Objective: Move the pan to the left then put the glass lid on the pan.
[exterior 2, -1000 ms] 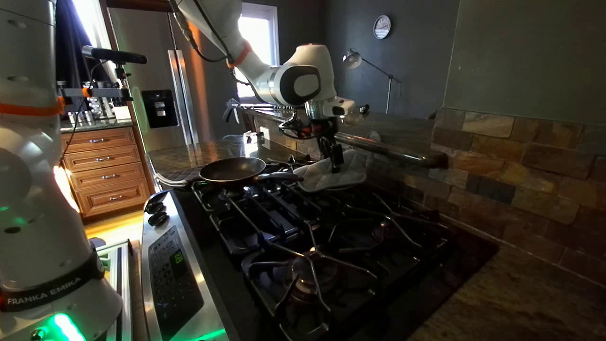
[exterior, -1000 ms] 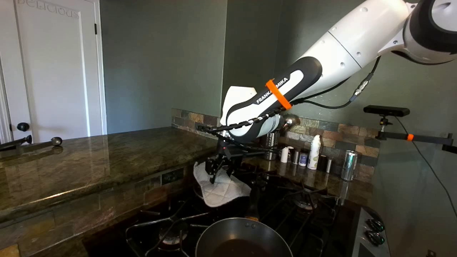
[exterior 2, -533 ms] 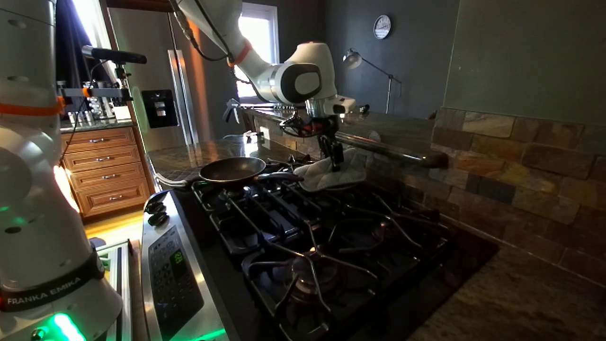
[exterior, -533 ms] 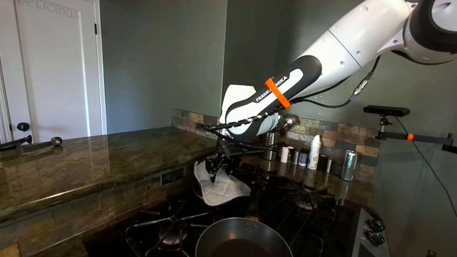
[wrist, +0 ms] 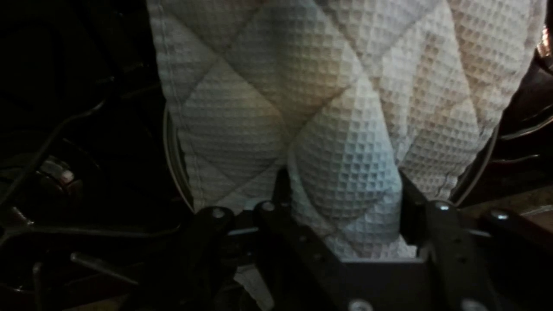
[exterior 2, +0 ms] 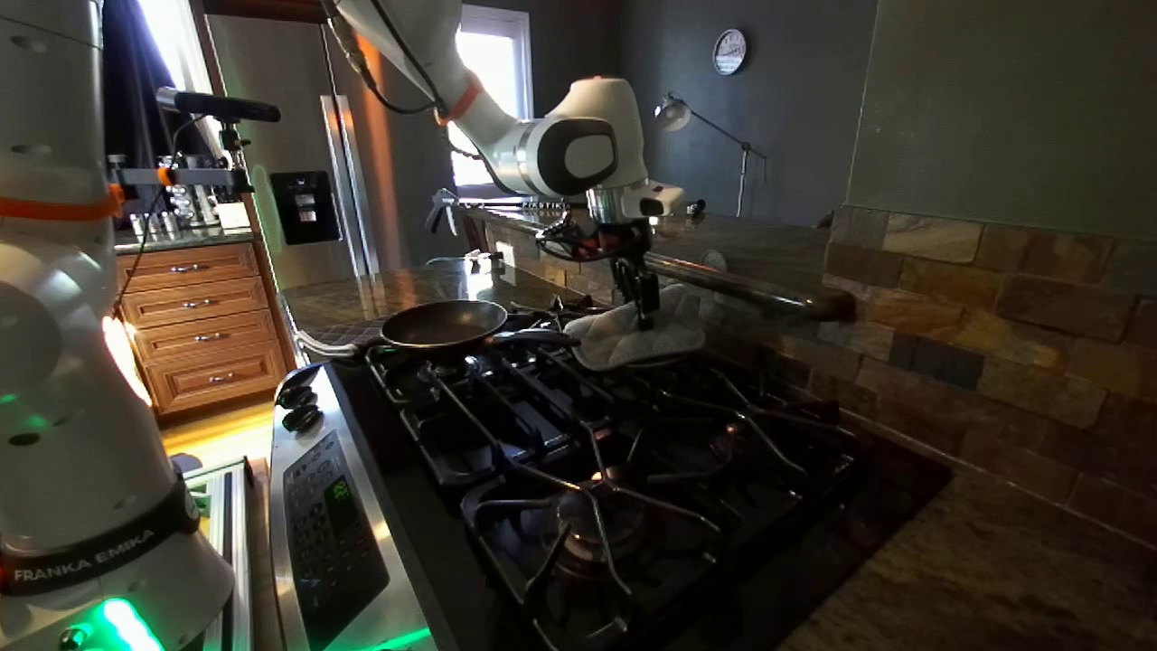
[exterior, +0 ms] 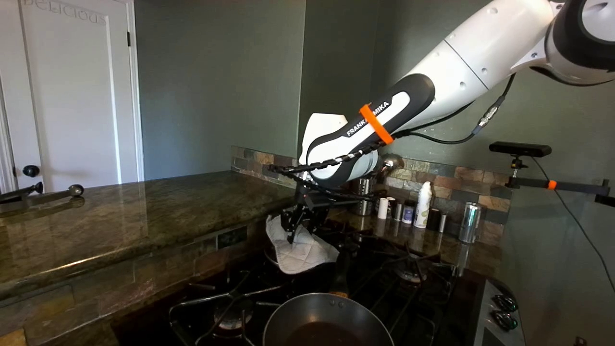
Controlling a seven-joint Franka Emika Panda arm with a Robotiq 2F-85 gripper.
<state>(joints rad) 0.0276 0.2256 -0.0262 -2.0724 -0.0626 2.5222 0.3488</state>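
Over the stovetop (exterior 2: pixel 795 542) bearing the unmoved pan (exterior: pixel 329 321), near its handle (exterior 2: pixel 536 338), pinching a bulge of whitish quilted cloth (wrist: pixel 235 125) in the partly closed gripper (wrist: pixel 343 194); shifted slightly since a second ago.

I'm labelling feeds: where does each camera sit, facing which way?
An exterior view: near the frying pan, facing tiled backsplash; arm, gripper show.
An exterior view: opposite end of the stove, facing the window; base, arm, gripper show.
Wrist view: at the gripper, facing quilted cloth; fingers show.
Both exterior views share frying pan, quilted cloth, gripper.
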